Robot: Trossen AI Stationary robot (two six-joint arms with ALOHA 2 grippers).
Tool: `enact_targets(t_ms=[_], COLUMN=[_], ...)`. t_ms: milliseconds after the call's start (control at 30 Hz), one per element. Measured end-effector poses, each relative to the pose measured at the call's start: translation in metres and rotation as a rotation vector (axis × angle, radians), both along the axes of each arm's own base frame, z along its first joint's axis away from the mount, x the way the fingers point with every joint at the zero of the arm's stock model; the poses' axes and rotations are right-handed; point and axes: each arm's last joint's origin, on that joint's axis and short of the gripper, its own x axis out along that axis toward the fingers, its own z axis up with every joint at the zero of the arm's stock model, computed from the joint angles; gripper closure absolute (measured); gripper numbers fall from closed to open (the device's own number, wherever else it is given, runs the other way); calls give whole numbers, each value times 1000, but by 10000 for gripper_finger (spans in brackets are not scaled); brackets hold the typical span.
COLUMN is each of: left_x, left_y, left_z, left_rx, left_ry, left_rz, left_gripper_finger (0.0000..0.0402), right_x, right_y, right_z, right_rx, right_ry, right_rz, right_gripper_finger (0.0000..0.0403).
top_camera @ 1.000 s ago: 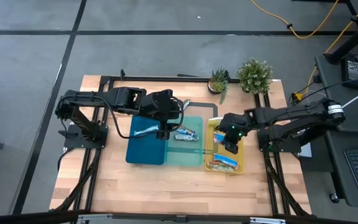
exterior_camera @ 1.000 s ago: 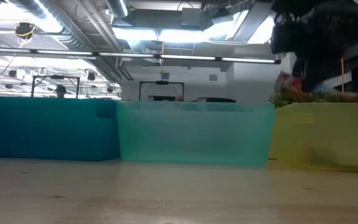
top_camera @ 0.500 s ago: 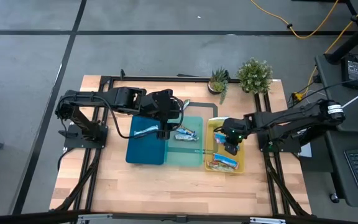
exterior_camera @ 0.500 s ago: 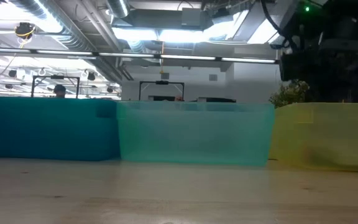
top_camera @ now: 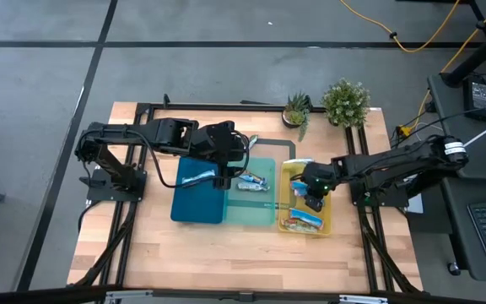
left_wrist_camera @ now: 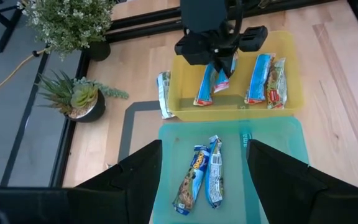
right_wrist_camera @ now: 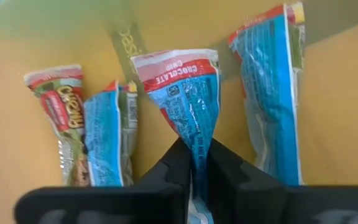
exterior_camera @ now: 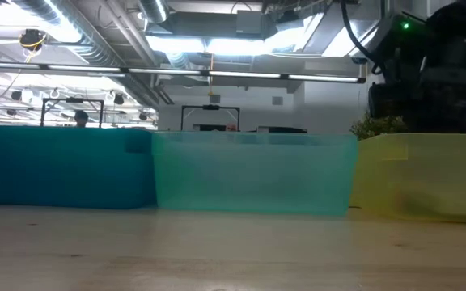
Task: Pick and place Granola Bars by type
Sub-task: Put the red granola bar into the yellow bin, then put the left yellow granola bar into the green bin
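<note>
We see the right gripper (right_wrist_camera: pixel 192 163) clenched on 1 blue granola bar (right_wrist_camera: pixel 186 93) above the yellow tray (top_camera: pixel 324 221), at 3 o'clock; the left gripper (left_wrist_camera: pixel 204 163), apparently released, hovers over the teal tray (left_wrist_camera: pixel 278 149).

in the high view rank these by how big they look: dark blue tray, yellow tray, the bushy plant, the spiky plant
1. dark blue tray, largest.
2. yellow tray, narrower, partly covered by the right gripper.
3. bushy plant.
4. spiky plant, smallest.
The plants stand taller, so nearer the overhead camera; their gap from the trays looks large enough to hold.
</note>
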Motion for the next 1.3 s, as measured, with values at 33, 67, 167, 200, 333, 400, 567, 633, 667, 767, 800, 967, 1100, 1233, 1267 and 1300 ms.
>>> enact_targets(t_ms=[33,67,167,200,333,400,567,633,667,767,800,967,1100,1233,1267,1300], left_x=[0,0,2,2,3,3,3,3,3,3,3,3,3,3,3,2], left_y=[0,0,0,0,0,0,0,1,1,3,3,8,14,19,21,23], left_z=[0,0,2,2,4,4,4,4,4,4,4,4,4,5,5,4], left_rx=[0,-1,-2,-2,-2,-3,-7,1,10,32,35,22,-23,-66,-76,-86], left_ry=[-2,-6,-24,-32,-53,-52,-53,-56,-57,-62,-65,-82,-97,-112,-115,-118], left_rz=[0,0,0,0,-1,0,11,37,52,95,112,204,265,319,333,348], left_gripper_finger=[176,176,176,176,176,176,176,176,176,176,176,176,176,176,176,176], right_x=[0,-1,-1,-1,2,3,11,15,16,22,24,33,39,44,45,45], right_y=[0,0,0,0,0,1,1,1,1,1,1,0,-2,-4,-4,-4], right_z=[-2,-3,-4,-4,-2,-1,11,18,21,33,37,62,85,111,118,126], right_rx=[0,0,-1,-1,-3,3,-8,-14,-22,-29,-36,-116,-206,-301,-320,-340], right_ry=[5,8,9,7,-31,-46,-87,-105,-114,-139,-150,-197,-265,-347,-370,-395], right_rz=[0,0,1,1,22,32,59,66,71,77,75,98,123,140,140,142], right_gripper_finger=[358,357,355,355,354,353,319,295,282,247,239,219,223,234,237,240])
